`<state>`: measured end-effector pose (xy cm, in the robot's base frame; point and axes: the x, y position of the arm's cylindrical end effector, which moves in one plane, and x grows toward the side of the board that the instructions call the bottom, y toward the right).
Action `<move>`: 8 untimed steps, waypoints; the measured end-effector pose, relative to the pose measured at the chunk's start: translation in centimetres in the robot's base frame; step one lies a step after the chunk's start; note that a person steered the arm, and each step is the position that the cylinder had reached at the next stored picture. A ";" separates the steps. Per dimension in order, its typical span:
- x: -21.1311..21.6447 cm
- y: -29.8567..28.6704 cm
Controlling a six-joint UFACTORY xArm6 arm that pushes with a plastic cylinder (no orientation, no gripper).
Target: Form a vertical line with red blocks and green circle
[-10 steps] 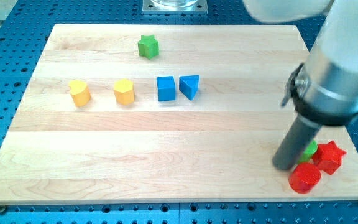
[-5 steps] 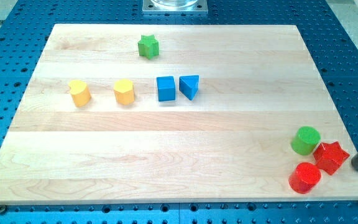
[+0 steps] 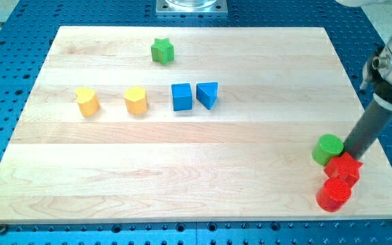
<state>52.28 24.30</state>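
Green round cylinder block (image 3: 329,149), red star-shaped block (image 3: 344,167) and red round cylinder block (image 3: 334,194) cluster near wooden table (image 3: 182,177) bottom-right corner, each touching next, slanting column. My tip (image 3: 350,155) holds nothing, touches star's upper right, just right of green cylinder.

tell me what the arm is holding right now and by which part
Nothing is held; the rod cannot grip. My tip stands on the board just right of the green circle, close against the red star's upper right edge.
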 end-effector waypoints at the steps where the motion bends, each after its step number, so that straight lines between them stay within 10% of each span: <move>1: -0.3 0.7; 3: 7.5 3.1; 8: -0.4 -0.3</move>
